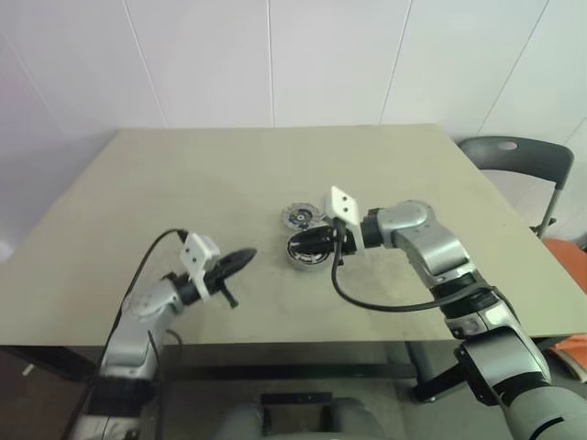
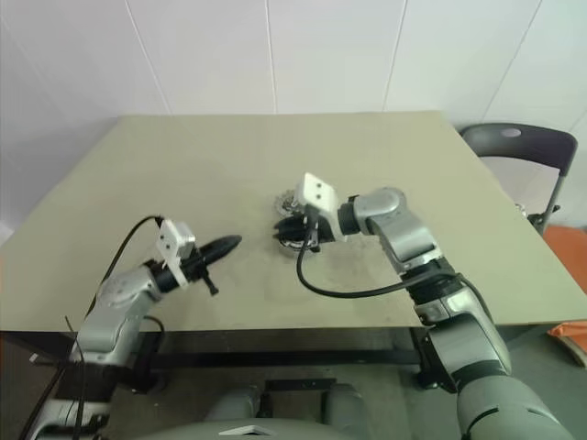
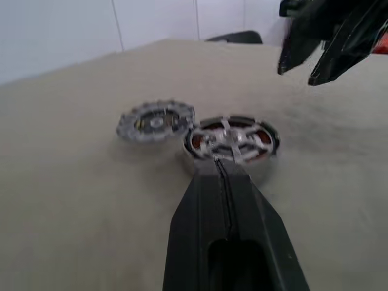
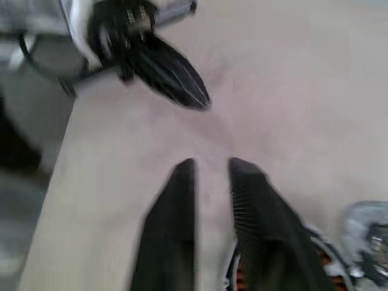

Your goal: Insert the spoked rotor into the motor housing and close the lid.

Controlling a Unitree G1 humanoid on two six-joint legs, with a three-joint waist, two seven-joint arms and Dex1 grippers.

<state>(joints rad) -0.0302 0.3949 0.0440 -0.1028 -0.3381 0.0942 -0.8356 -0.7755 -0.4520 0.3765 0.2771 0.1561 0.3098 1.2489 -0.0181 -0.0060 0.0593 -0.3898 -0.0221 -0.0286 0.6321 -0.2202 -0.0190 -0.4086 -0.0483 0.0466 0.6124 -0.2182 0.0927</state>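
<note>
The spoked rotor (image 3: 231,138) already sits inside the motor housing (image 3: 230,151), its silver spokes lying across the ring of copper-red windings, so the insertion half of the job looks done and only the cover remains. The housing stands near the middle of the table (image 1: 138,202), and the lid (image 3: 156,121) lies flat on the tabletop just beside it, at about eleven o'clock from the housing in the head views, nearly touching its rim and showing its dark centre upward. The right gripper (image 4: 211,167) hangs directly over the housing, angled down and toward the robot's left; its two black fingers stand slightly apart with bare table showing between them, and they hold nothing. That stance suits a hand that is free to go for the lid, which lies within short reach beyond the housing. The left gripper (image 1: 240,258) sits well apart from the parts, at roughly eight o'clock from the housing, pointing level toward them with its fingers pressed together and empty; held there, it leaves the space round the housing open for the other arm. My judgement is that the lid must next be picked up by its ribbed edge and set squarely on the housing.
</note>
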